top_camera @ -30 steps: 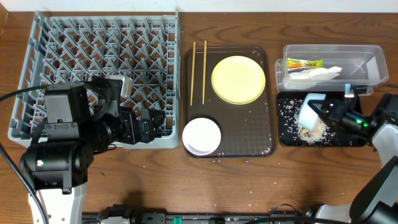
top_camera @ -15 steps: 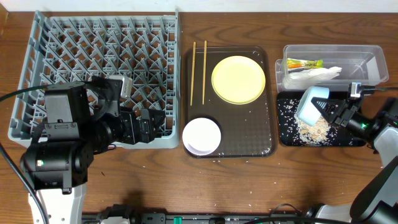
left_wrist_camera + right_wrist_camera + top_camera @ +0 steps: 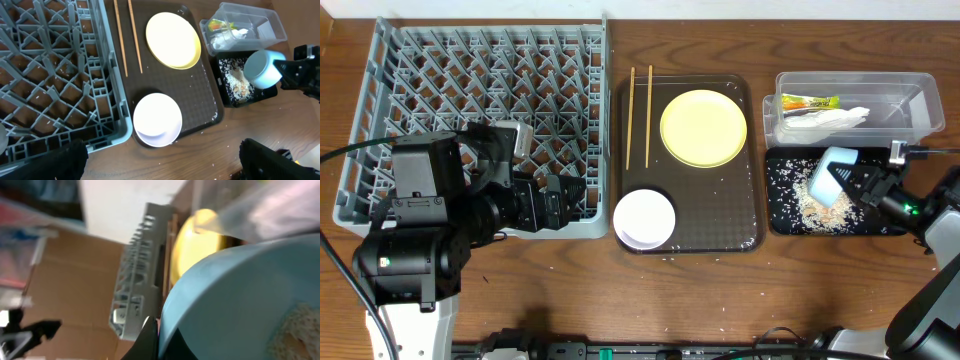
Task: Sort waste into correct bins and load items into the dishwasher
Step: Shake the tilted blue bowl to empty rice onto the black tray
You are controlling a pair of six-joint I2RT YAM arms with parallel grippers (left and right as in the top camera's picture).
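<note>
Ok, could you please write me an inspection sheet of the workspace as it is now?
Surface: wooden table, scattered white crumbs.
Job's things: light blue bowl tilted over black tray holding rice scraps; napkin and wrapper in clear tub; yellow plate, white bowl, chopsticks on brown tray; dish rack at left.
Clutter: nothing seen.
Grippers: left gripper open, empty; right gripper shut on light blue bowl.
Cables: black cable loops by the table's left edge.
Surroundings: blurred, cardboard-like, right wrist view only.
</note>
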